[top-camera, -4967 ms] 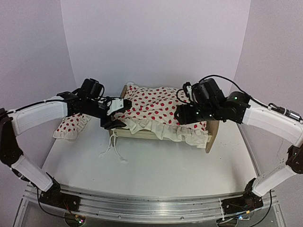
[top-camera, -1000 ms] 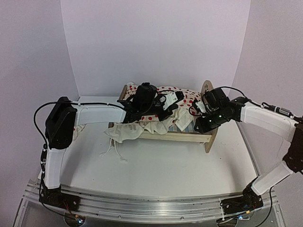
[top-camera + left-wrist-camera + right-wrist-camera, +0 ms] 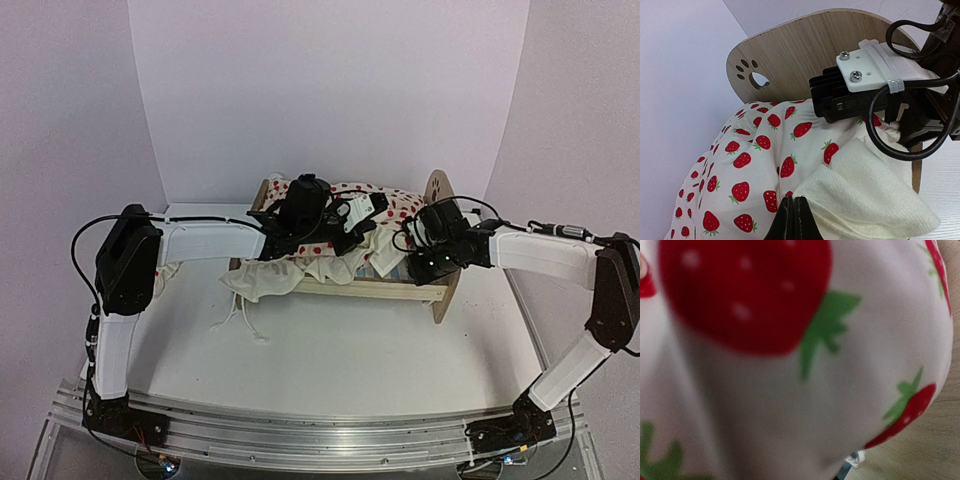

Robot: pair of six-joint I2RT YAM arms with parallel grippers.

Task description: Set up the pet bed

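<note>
Pet bed (image 3: 362, 288) on white table (image 3: 350, 355)

My cam's jammed right up vs white cloth (image 3: 765, 405) w/ big red strawberries (image 3: 745, 290) & green leaves, all blurry. Bit of light wood (image 3: 925, 450) shows btm right. Small white knot (image 3: 855, 458) at btm edge.

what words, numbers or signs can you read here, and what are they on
No words or numbers can be read in any view.
Paw-print sign on the wooden headboard: a symbol, no lettering.
Tiny white marking on the right arm's black housing: too small to read.
Strawberries on the blanket: pattern only.
</note>
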